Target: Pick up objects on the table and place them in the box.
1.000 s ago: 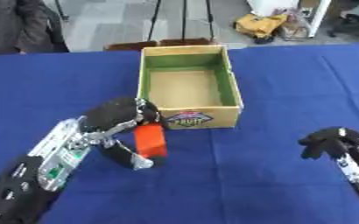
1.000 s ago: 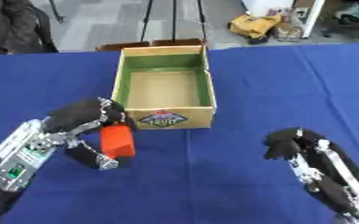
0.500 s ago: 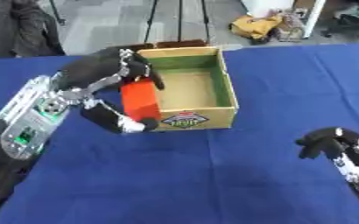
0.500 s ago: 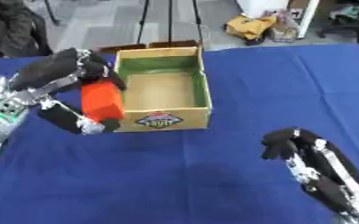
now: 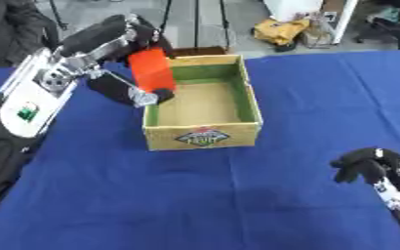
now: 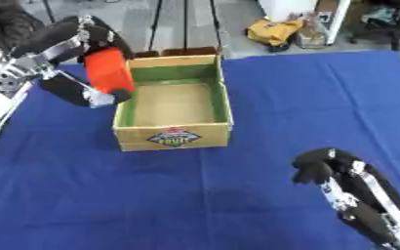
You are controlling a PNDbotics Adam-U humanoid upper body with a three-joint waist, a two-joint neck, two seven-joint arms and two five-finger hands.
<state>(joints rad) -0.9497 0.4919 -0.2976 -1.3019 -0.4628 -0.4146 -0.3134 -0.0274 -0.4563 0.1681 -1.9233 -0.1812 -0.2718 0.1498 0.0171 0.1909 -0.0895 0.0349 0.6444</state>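
One red block held over the box's left wall

Two sets of fingers [image 5: 122, 29] matter most: those of the left hand [image 5: 110, 44] curl over the top of a red block [image 5: 150, 70], with the thumb closing on it from below, so the block is clasped and lifted off the table [image 5: 323, 97]. The block hangs tilted, its lower end just above the left wall of the cardboard box [image 5: 202, 136], at about 9 o'clock from the box's middle. The box stands open at the picture's centre, green along its inner walls, bare brown on its floor, a printed label on its near face. The left arm comes in from 8 o'clock, silver and black. The right hand [image 6: 323, 168] hovers at 4 o'clock, well apart from the box, its fingers curled inward with nothing in them. A blue cloth covers the table.
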